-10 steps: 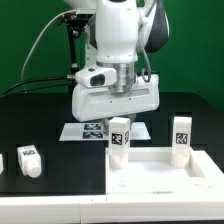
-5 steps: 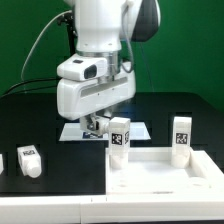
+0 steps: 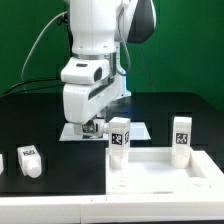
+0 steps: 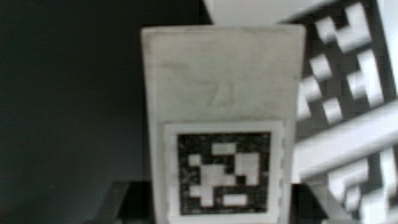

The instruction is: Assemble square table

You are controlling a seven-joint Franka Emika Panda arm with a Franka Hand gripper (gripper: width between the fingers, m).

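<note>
My gripper (image 3: 95, 127) hangs low over the marker board (image 3: 75, 130), to the exterior view's left of an upright white table leg (image 3: 120, 138). In the wrist view a white leg with a black-and-white tag (image 4: 221, 130) fills the picture. It sits between my dark fingers (image 4: 135, 203), which flank its near end closely, so the gripper looks shut on it. A second upright leg (image 3: 181, 137) stands at the right. Both upright legs stand at the far edge of the flat white square top (image 3: 165, 182). Another leg (image 3: 29, 160) lies on the black table at the left.
A raised white frame (image 3: 112, 165) borders the square top at the front right. Part of another white piece (image 3: 2, 161) shows at the exterior view's left edge. Black cables (image 3: 40, 60) hang behind the arm. The marker board also shows in the wrist view (image 4: 347, 70).
The hand has turned and swung to the exterior view's left and slightly higher, from behind the upright leg to over the marker board. The standing and lying legs have not moved.
</note>
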